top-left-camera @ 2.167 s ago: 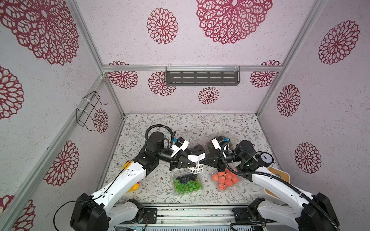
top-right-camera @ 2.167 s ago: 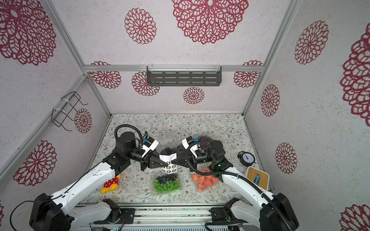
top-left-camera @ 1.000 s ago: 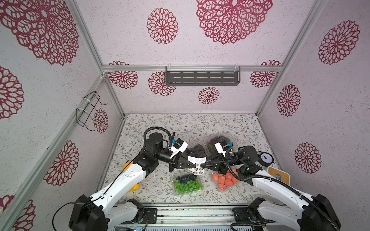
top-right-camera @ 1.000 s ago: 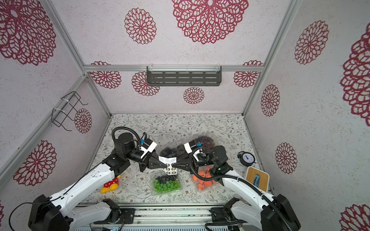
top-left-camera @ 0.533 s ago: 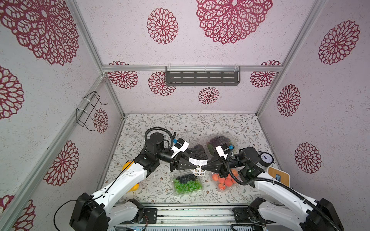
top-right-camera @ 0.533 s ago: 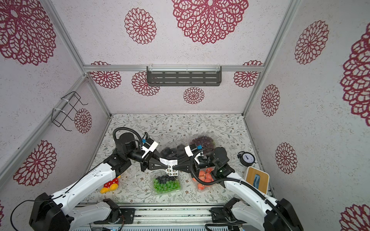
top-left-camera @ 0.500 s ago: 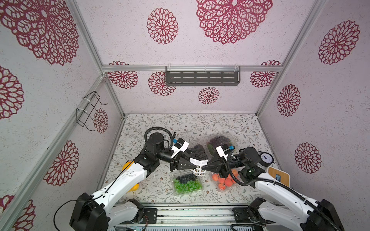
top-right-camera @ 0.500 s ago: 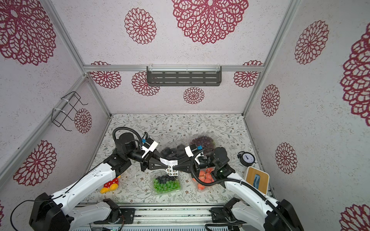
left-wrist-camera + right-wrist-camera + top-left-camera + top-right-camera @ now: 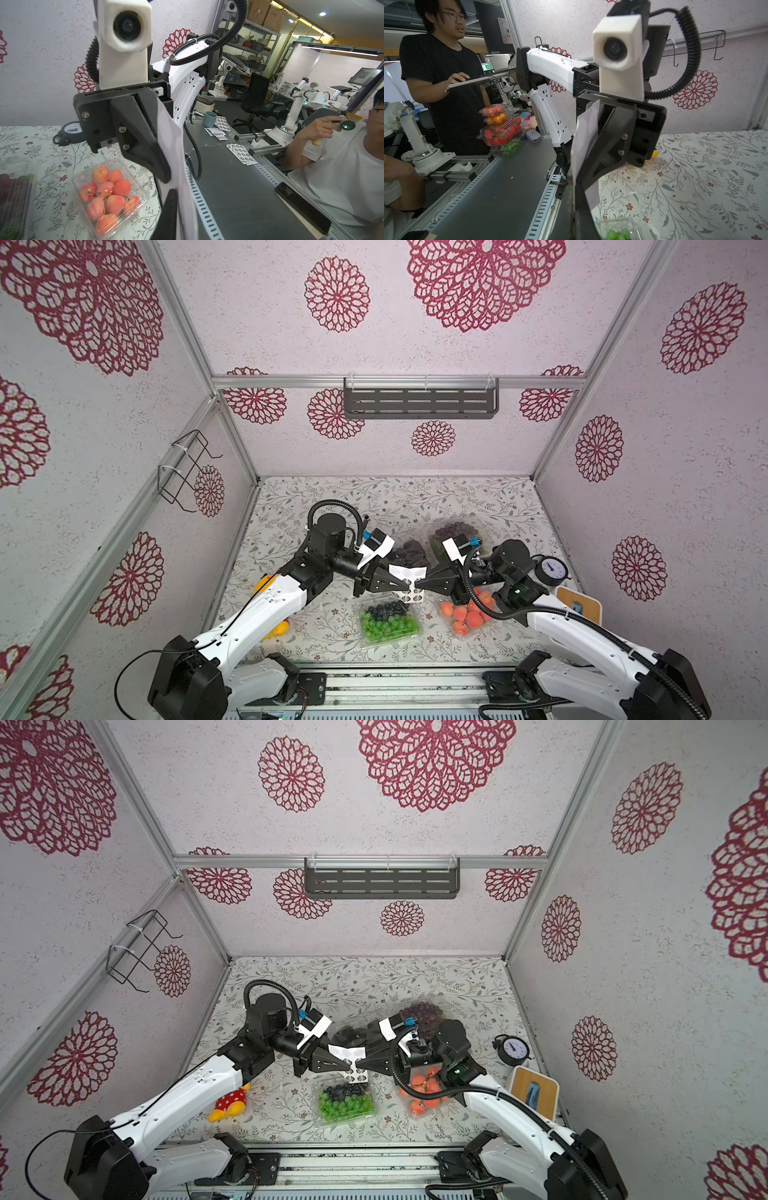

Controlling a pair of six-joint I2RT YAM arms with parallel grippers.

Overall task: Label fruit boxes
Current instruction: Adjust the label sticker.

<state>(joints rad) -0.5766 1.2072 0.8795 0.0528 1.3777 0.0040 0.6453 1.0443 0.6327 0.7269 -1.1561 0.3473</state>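
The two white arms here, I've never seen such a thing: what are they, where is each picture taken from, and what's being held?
They are two robot arms, each ending in a claw. Two pictures look down from overhead; two come from cameras on the wrists, each facing the opposite arm. On the flowered table lie four clear fruit boxes: green-and-blue, orange-red, dark purple and black, plus a clock and a plush toy. The left claw and right claw are both shut on one white sticker sheet, held between them.
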